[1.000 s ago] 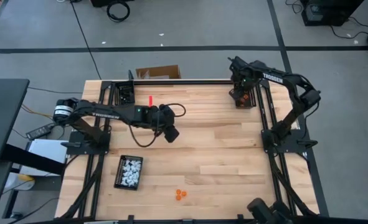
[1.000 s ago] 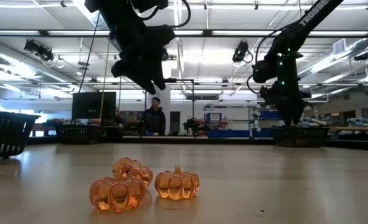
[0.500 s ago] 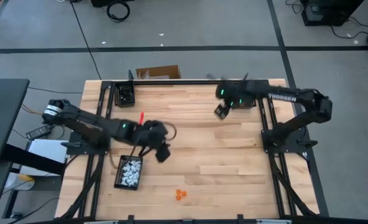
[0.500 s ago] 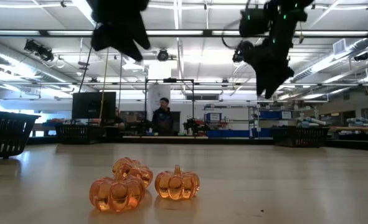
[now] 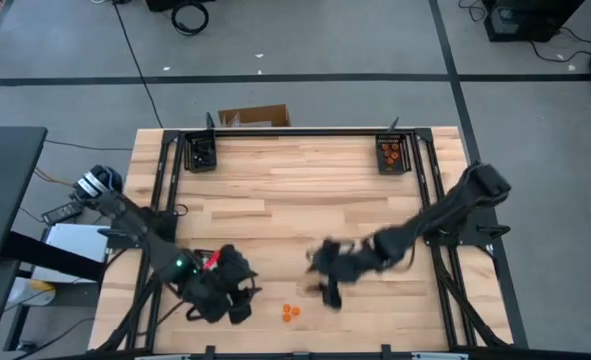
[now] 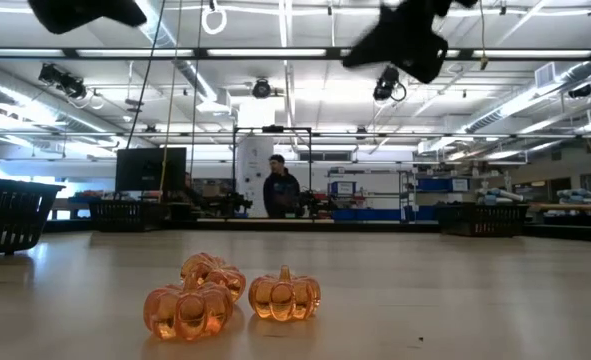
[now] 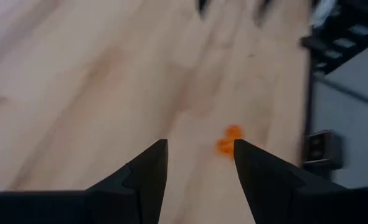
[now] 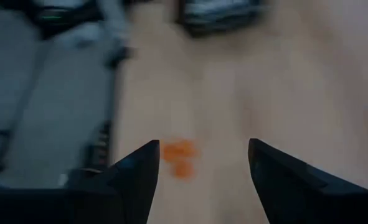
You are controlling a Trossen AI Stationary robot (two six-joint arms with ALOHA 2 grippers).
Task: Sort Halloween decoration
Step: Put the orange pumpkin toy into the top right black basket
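Observation:
Three small translucent orange pumpkins (image 6: 233,294) of the Halloween decoration sit in a cluster on the wooden table near its front edge (image 5: 290,312). My left gripper (image 5: 239,300) hovers open just left of them, above the table; its wrist view shows the pumpkins (image 7: 228,140) ahead of the open fingers (image 7: 199,155). My right gripper (image 5: 330,286) hovers open just right of the cluster, with the pumpkins (image 8: 179,155) ahead of it (image 8: 202,162). In the low view both grippers are high above the table, left (image 6: 85,10) and right (image 6: 400,40).
A small black tray (image 5: 390,153) holding orange pieces stands at the far right corner, and another black tray (image 5: 203,152) at the far left corner. Black frame rails run along the table's sides. A person (image 6: 280,190) stands in the room beyond the table.
Both arms have swung fast toward the table's near edge and the orange pumpkins. My right gripper has come from the far-right tray and turned. My left gripper has come from the table's middle left and now hangs over the tray of white pieces. The pumpkins have stayed put.

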